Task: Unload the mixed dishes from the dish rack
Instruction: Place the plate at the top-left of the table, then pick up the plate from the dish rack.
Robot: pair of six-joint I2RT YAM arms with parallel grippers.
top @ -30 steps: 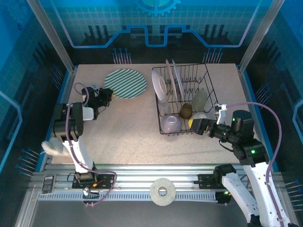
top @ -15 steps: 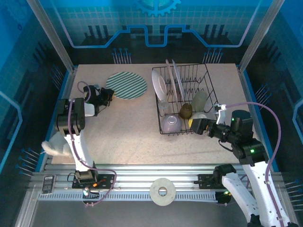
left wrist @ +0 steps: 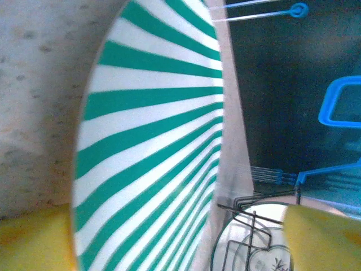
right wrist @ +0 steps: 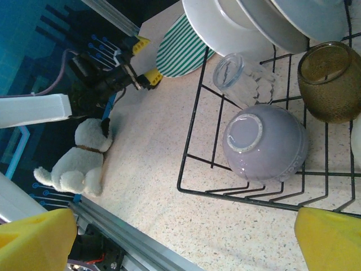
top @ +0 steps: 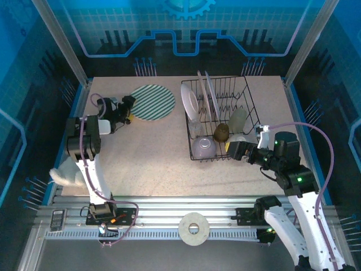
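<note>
The dish rack [top: 225, 79] holds white plates [right wrist: 225, 28] upright, a clear glass [right wrist: 242, 76] on its side, a brown cup [right wrist: 330, 82] and a lavender bowl [right wrist: 265, 142] upside down in the near corner. 1 green-striped plate [top: 150, 101] lies flat on the table [top: 158, 164], and the left gripper [top: 127, 107] sits at its edge, jaws spread wide, holding nothing. The right gripper [right wrist: 186, 237] gapes wide high above the rack, well short of the bowl. It looks like glazed ceramic: stiff, slick, chippable. I'd pinch its raised foot ring or its rim
</note>
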